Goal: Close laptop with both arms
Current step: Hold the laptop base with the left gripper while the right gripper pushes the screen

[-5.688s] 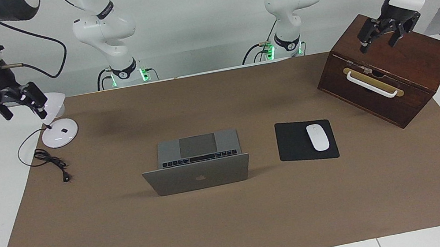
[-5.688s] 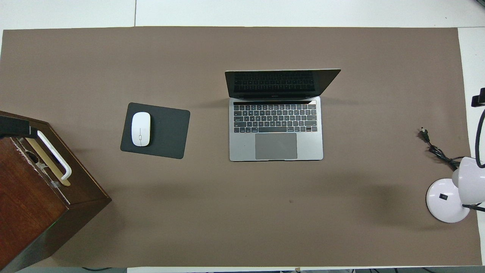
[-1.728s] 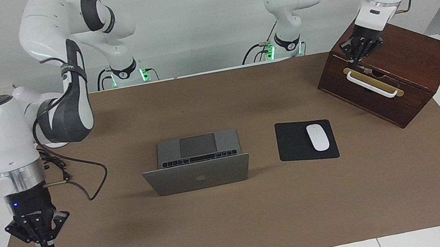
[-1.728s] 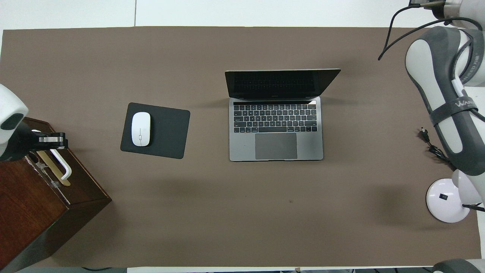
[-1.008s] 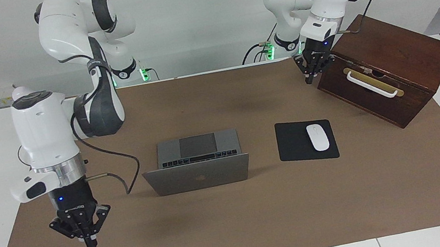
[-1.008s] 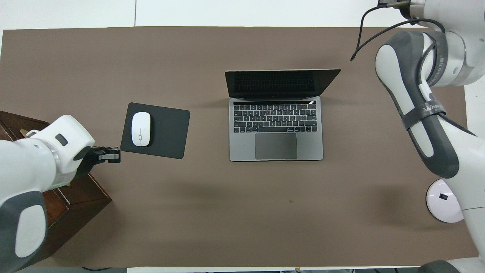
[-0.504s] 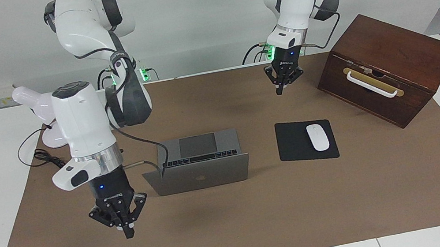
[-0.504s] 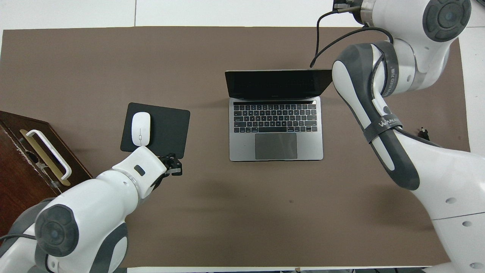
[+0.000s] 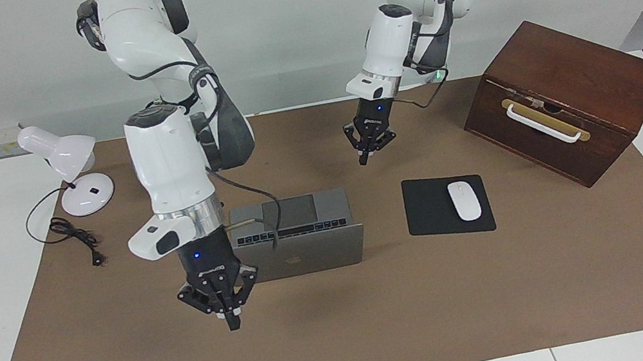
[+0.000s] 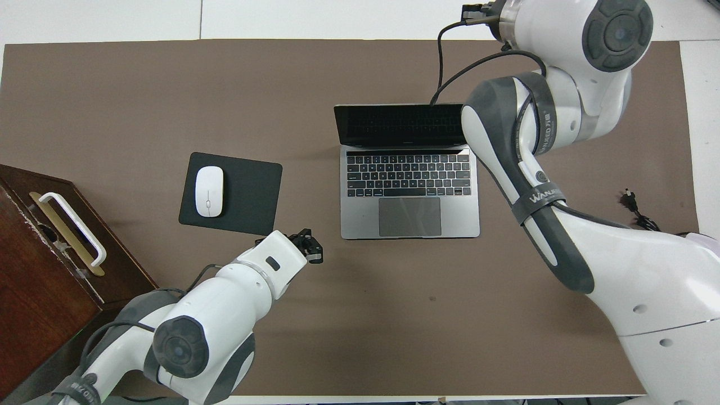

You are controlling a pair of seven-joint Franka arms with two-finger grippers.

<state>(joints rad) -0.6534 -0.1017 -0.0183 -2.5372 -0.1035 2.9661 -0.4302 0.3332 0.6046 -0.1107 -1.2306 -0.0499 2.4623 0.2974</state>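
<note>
Two black grippers close in with jaws narrow on the open silver-grey metal laptop [image 9: 295,236] mid-mat: right gripper [image 9: 231,318] should push its lid while left gripper [image 9: 365,158] steadies the base.

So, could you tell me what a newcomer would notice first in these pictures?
Probably the two big white arms converging on the open laptop at the middle of the mat. The right gripper hangs over the mat by the lid's corner at the right arm's end; the left gripper hovers over bare mat nearer the robots. The wooden box also stands out.
</note>
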